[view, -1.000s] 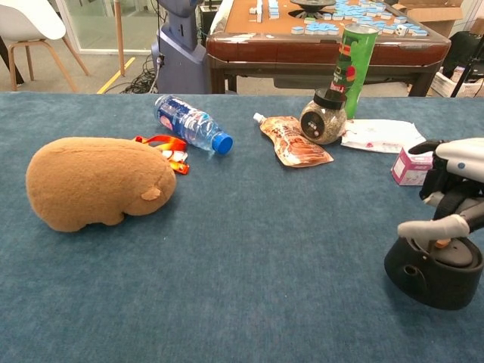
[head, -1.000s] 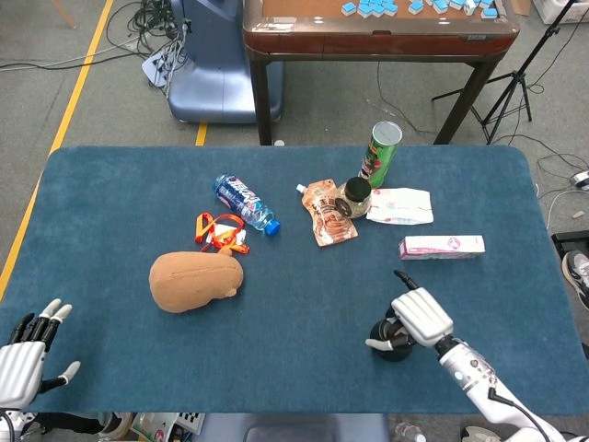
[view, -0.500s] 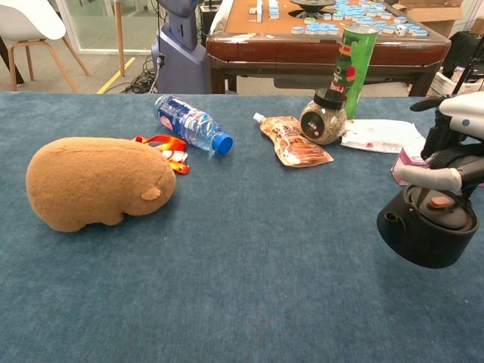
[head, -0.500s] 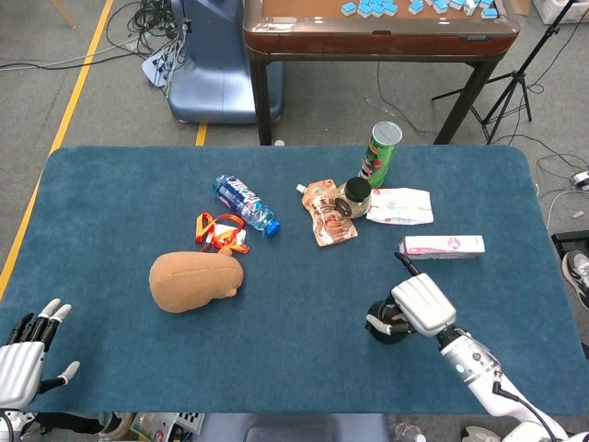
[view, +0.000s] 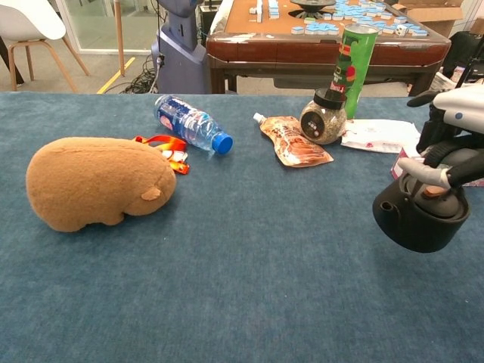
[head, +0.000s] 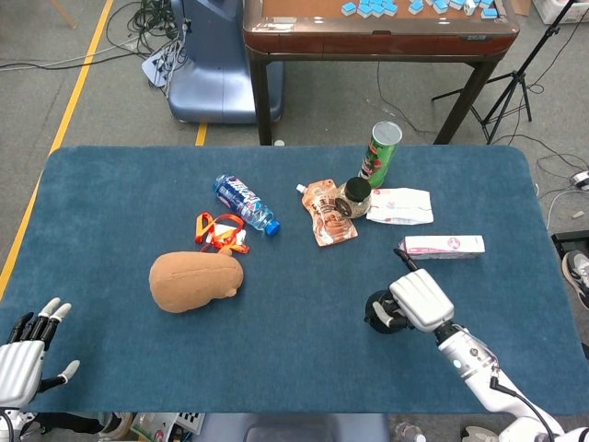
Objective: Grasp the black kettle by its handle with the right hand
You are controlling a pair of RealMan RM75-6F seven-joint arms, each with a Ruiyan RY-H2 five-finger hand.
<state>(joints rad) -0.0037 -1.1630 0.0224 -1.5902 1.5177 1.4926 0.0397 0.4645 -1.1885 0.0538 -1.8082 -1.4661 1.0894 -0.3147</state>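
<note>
The black kettle hangs above the blue table, held from above by my right hand, whose fingers wrap its handle. From the head camera the kettle peeks out left of the white right hand, its spout pointing left. My left hand hovers at the table's near left corner, fingers spread and empty. The kettle's handle is hidden under the right hand.
A brown plush toy, an orange strap and a water bottle lie left of centre. A snack pouch, a jar, a green can, a white packet and a pink box lie behind the kettle.
My right hand has lifted the kettle off the table and carried it slightly forward and left. The left hand has stayed where it was.
</note>
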